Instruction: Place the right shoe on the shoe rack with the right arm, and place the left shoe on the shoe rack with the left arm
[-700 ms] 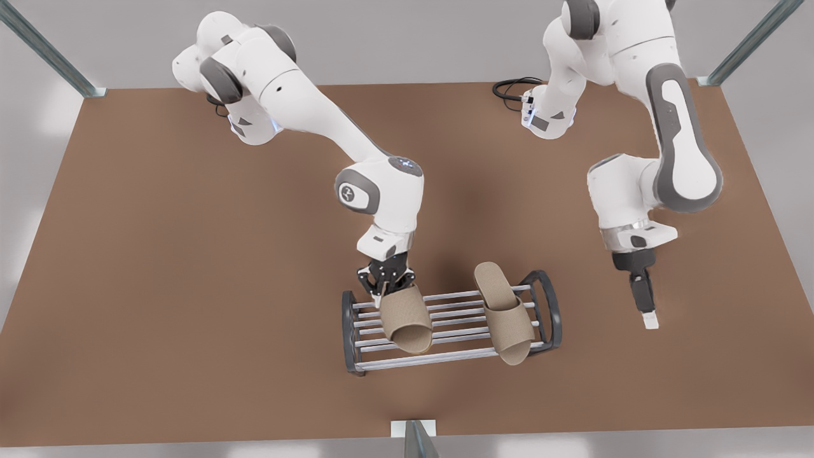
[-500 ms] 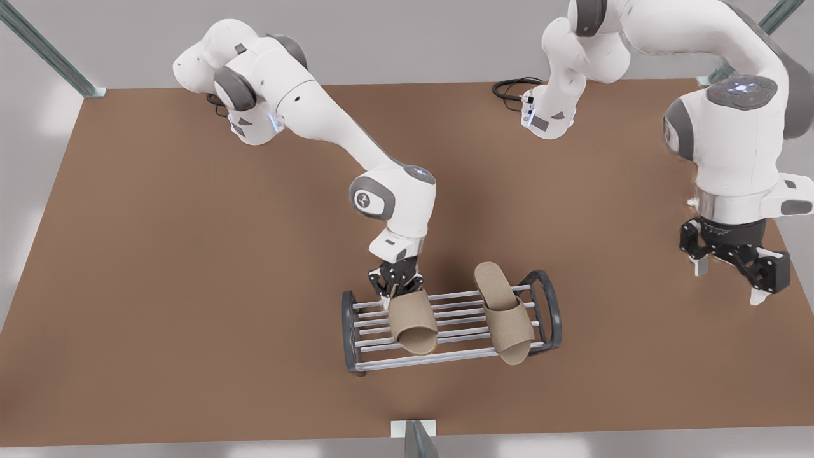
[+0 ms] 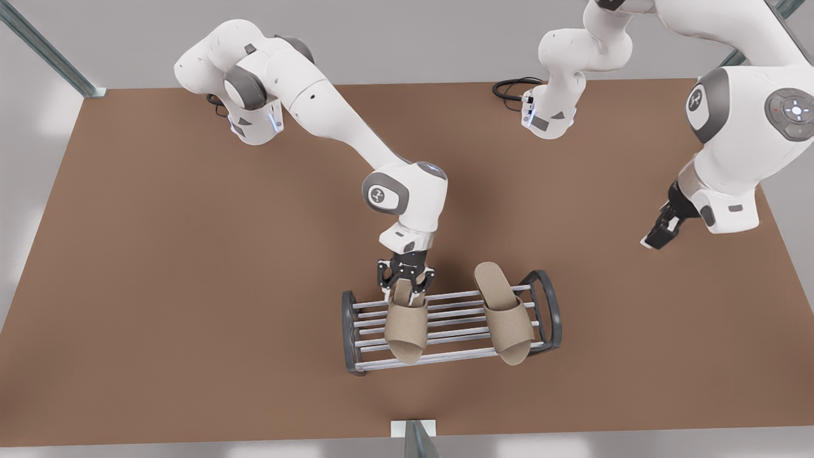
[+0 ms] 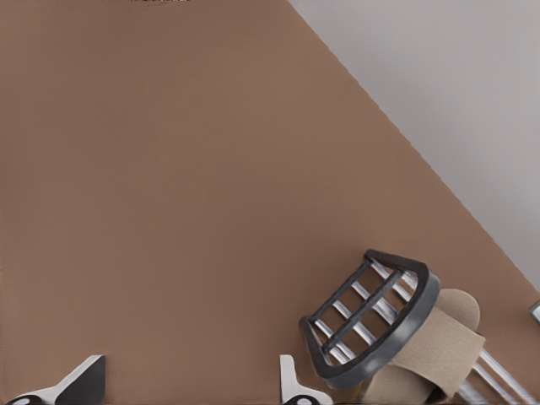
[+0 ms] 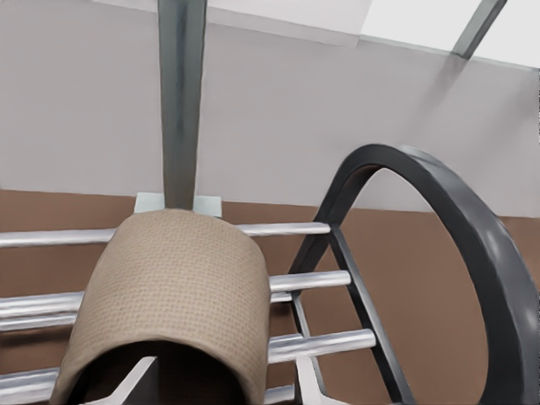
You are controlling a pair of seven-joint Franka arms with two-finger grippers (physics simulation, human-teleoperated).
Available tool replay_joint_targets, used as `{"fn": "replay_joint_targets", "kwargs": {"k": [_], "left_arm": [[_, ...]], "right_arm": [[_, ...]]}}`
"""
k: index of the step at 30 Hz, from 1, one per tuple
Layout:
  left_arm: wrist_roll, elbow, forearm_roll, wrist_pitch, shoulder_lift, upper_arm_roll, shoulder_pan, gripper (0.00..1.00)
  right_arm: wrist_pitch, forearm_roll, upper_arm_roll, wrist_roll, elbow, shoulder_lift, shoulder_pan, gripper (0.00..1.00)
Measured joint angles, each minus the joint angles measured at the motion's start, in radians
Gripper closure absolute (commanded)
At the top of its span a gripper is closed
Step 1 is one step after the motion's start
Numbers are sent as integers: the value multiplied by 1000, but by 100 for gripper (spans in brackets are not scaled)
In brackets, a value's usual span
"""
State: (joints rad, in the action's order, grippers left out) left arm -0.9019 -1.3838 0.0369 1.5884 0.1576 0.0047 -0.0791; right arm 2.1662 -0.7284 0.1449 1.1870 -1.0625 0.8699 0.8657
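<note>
The shoe rack (image 3: 450,321) sits low-centre near the table's (image 3: 159,286) front edge, bare brown room all round. One slipper (image 3: 505,312) lies on its right half; the right gripper (image 3: 405,287) clamps the other slipper (image 3: 404,324), now level. Far right, the left gripper (image 3: 661,234), fingers apart, has risen.

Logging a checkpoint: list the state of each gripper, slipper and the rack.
Right gripper: at the near slipper's heel, above the rack.
Left gripper: open, empty, waiting away from the rack.
Slipper at the front view's left: lying on the bars.
Slipper at the front view's right: lying on the bars, untouched.
Shoe rack: upright, carrying both slippers.
</note>
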Motion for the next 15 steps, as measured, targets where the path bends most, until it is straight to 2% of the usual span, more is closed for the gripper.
{"fn": "replay_joint_targets", "kwargs": {"k": [9,12,15], "left_arm": [[331,0,-1,-21,-2,0,-5,0],[410,0,-1,-26,-4,1,-6,0],[476,0,-1,-31,-9,1,-5,0]], "right_arm": [[-14,12,-12,6,4,-19,-9,0],[-60,138,-15,-17,4,-126,-9,0],[-185,363,-12,-61,3,-349,-42,0]]}}
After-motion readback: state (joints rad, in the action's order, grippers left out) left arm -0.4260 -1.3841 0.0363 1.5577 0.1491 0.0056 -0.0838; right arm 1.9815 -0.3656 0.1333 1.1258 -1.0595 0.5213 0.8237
